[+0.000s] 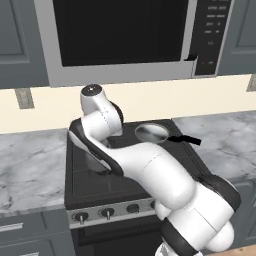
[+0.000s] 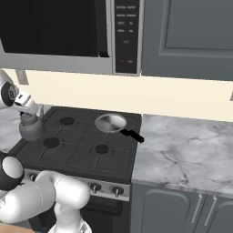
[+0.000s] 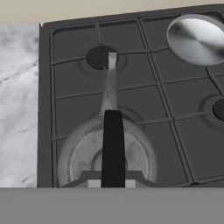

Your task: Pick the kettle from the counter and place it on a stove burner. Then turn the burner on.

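Observation:
The grey kettle (image 2: 31,129) hangs by its black arched handle (image 3: 113,148) from my gripper (image 2: 27,113), over the front-left part of the stove. Looking down from the hand, the kettle's dome (image 3: 83,153) hides the front-left stove burner, and its spout (image 3: 110,78) points at the back-left burner (image 3: 100,57). My gripper (image 3: 113,181) is shut on the handle. I cannot tell whether the kettle's base touches the grate. In the right base view the front-left burner (image 2: 51,142) shows just right of the kettle. The marble counter (image 3: 19,100) lies left of the stove.
A round silver frying pan (image 2: 110,123) with a black handle sits on the back-right burner, and it also shows as the pan (image 3: 197,37). Metal knobs (image 2: 94,186) line the stove front. A microwave (image 1: 125,35) hangs above. More counter (image 2: 182,150) stretches right.

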Controlling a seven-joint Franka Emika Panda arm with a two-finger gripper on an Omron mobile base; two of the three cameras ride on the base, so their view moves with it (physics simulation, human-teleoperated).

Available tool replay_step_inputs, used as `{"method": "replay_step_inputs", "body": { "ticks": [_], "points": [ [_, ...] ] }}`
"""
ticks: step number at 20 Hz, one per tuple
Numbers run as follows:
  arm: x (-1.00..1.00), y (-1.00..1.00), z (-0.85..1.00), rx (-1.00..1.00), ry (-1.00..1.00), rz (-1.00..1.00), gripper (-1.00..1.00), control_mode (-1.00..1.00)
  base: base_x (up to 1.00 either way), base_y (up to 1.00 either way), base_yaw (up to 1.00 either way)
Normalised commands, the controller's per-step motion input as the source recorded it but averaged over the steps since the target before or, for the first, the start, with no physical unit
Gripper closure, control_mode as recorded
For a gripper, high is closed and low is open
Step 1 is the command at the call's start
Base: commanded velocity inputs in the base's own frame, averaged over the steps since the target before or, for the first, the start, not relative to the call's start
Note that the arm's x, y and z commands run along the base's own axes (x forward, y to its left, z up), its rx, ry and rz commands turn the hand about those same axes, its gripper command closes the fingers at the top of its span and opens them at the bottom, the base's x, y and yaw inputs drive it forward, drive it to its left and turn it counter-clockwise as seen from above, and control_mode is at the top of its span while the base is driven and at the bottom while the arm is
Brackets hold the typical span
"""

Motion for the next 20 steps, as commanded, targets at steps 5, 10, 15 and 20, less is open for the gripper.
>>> {"method": "replay_step_inputs", "body": {
  "ticks": [5,10,15,20],
  "points": [
    [0.00,-0.37,0.00,0.00,0.00,-0.08,1.00,-1.00,0.00,0.00,0.00],
    [0.00,-0.28,0.00,0.00,0.00,-0.07,1.00,-1.00,0.00,0.00,0.00],
    [0.00,-0.16,0.00,0.00,0.00,-0.06,1.00,-1.00,0.00,0.00,0.00],
    [0.00,-0.07,0.00,0.00,0.00,-0.06,1.00,-1.00,0.00,0.00,0.00]
  ]
}}
